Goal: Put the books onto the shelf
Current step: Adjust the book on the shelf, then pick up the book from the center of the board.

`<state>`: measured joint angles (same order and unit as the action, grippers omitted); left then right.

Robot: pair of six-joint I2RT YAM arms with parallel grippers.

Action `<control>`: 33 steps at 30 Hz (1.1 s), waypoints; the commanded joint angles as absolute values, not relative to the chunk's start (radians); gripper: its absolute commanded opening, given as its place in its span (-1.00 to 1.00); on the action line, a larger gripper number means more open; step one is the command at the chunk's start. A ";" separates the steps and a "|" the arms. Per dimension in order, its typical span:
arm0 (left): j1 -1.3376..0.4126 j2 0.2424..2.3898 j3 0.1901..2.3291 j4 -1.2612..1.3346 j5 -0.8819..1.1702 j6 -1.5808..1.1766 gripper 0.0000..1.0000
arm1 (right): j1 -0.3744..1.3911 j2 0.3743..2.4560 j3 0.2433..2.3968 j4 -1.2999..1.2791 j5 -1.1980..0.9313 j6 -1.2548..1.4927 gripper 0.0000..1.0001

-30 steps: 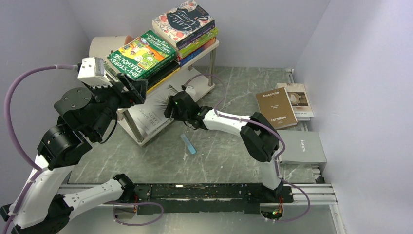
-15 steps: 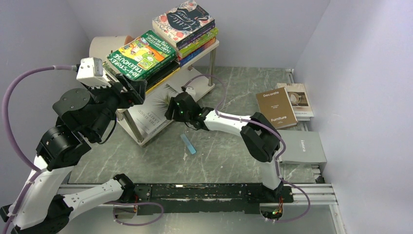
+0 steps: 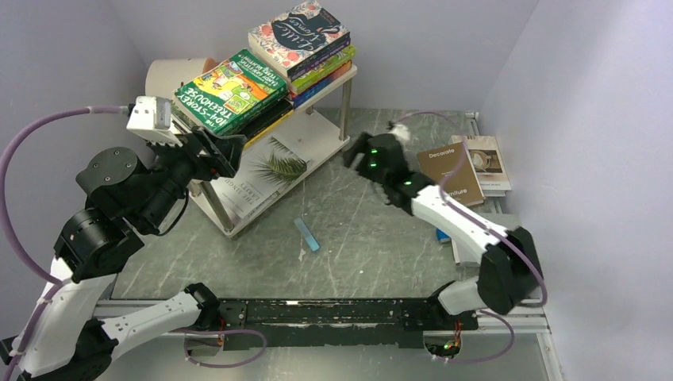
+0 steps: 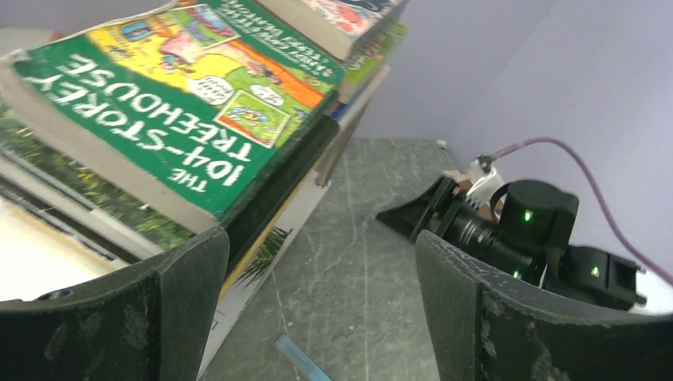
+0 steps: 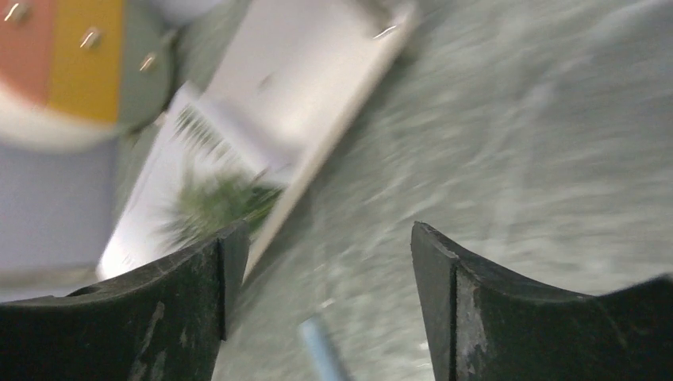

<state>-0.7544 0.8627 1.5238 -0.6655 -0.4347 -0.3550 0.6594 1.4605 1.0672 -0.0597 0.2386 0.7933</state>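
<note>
The white two-tier shelf (image 3: 333, 79) stands at the back left. Its top board carries stacked books, with the green Treehouse (image 3: 230, 89) and the floral Little Women (image 3: 299, 36) uppermost. A white palm-leaf book (image 3: 266, 171) lies on the lower board. At the shelf's near left corner my left gripper (image 3: 230, 155) is open and empty, just below the Treehouse (image 4: 174, 95). Over the table to the right of the shelf, my right gripper (image 3: 349, 152) is open, empty and pointing at the shelf. A brown book (image 3: 452, 171) lies on a white one (image 3: 486, 155) at the right.
A small blue bar (image 3: 306, 235) lies on the marble table in front of the shelf, also seen as the blue bar (image 4: 298, 361) between my left fingers. A white cylinder (image 3: 171, 75) with a peach end stands behind the shelf. Walls close in on the left, back and right.
My right arm has drawn back to the right, away from the palm-leaf book, which stays on the lower board. Its jaws stand wider. The left arm has barely moved.
</note>
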 commanded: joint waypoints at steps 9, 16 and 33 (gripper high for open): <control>-0.757 0.899 1.484 -0.575 -0.120 -0.269 0.83 | 0.090 1.440 1.118 -0.299 0.359 0.424 0.99; -0.756 0.931 1.368 -0.443 0.237 -0.308 0.85 | -0.056 1.696 1.377 -0.460 0.430 0.283 1.00; -0.780 1.006 1.307 -0.300 0.446 -0.341 0.75 | -0.250 1.816 1.271 -0.424 -0.048 0.259 0.99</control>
